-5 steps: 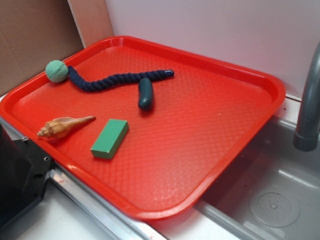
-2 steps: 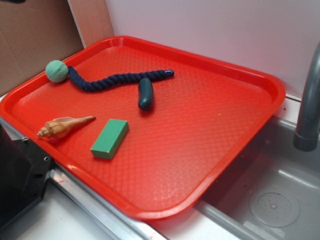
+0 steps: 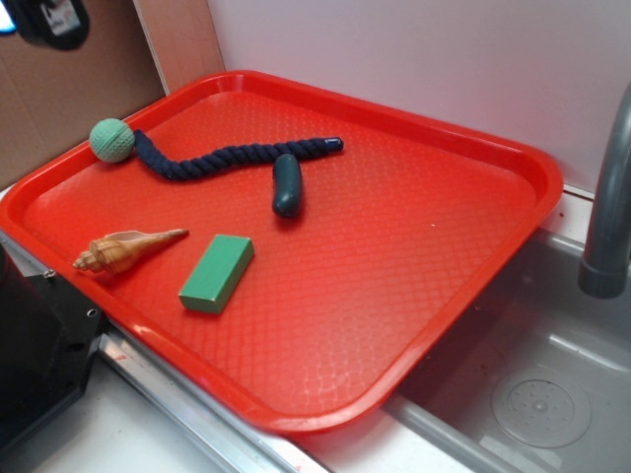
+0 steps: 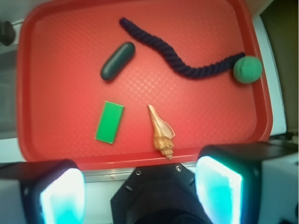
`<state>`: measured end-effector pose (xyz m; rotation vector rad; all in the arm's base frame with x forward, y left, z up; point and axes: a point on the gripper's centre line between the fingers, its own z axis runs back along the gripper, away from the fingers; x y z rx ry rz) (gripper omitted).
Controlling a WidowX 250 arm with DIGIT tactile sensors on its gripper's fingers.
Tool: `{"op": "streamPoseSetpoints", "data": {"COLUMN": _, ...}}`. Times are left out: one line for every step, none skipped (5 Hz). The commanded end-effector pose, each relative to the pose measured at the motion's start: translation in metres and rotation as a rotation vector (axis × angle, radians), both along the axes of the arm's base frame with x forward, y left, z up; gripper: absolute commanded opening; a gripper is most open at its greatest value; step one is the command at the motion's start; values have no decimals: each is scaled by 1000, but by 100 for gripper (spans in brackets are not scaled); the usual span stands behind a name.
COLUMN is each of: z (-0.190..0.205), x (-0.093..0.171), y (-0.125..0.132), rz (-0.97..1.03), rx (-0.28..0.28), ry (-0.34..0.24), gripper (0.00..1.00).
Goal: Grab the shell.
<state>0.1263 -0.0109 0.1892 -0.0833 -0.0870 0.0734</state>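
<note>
Your pincer (image 4: 140, 196) is spread wide and high above the red tray (image 4: 140, 161), so bring it straight down over the shell (image 4: 161, 130) by the tray's near edge, right of the green block (image 4: 110, 122), and pinch its fat middle.

shell (image 4: 161, 132) on red tray (image 4: 261, 100), claw (image 4: 140, 186) spread

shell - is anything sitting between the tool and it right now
Nothing visible does. The shell lies alone near the tray edge, apart from the green block. The tool is open, high above, with open air between.
</note>
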Motion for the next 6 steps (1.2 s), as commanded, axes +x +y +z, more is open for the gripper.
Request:
{"op": "streamPoseSetpoints", "data": {"z": -36, "x": 6, "y": 9, "rz": 13, "rx": 17, "ry": 76, "gripper": 100}}
{"op": "streamPoseSetpoints", "data": {"z": -65, "x": -2, "y": 13, "rz": 24, "rx": 64, "ry": 125, "gripper": 100}}
{"op": "streamPoseSetpoints", "data": {"z": -87, "x": -11, "y": 16, "rz": 39, "rx": 101, "ry": 177, "gripper": 100}}
{"op": "streamPoseSetpoints", "data": {"z": -112, "x": -16, "y": 20, "rz": 66, "rx": 98, "ry": 231, "gripper": 100}}
{"op": "streamPoseSetpoints", "data": {"z": -128, "x": -15, "y": 18, "rz": 113, "rx": 142, "ry": 250, "gripper": 100}}
{"op": "streamPoseSetpoints", "data": {"z": -146, "x": -16, "y": 17, "rz": 150, "rx": 182, "ry": 281, "gripper": 100}}
